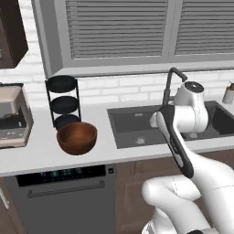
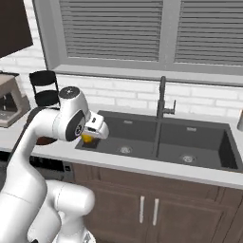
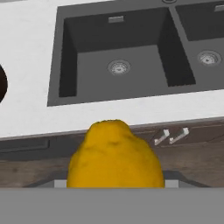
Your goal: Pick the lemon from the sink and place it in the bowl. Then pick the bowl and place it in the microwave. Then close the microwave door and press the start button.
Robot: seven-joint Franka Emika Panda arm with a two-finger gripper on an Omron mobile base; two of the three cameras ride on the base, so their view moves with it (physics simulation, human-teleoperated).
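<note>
My gripper (image 2: 88,137) is shut on the lemon (image 3: 114,157), a yellow-orange fruit that hides the fingertips in the hand view. The lemon (image 2: 87,138) hangs over the left front corner of the dark grey double-basin sink (image 2: 142,124), above the counter edge. Both basins of the sink (image 3: 118,48) lie bare below the hand. The reddish-brown bowl (image 1: 77,137) stands upright on the counter to the left of the sink (image 1: 132,125), apart from the gripper. The microwave and its door are out of view.
A black three-tier rack (image 1: 62,100) stands right behind the bowl. A coffee machine (image 1: 13,114) is at the far left of the counter. The tall dark faucet (image 2: 161,99) rises behind the sink's divider. A small jar (image 1: 228,93) stands at the far right.
</note>
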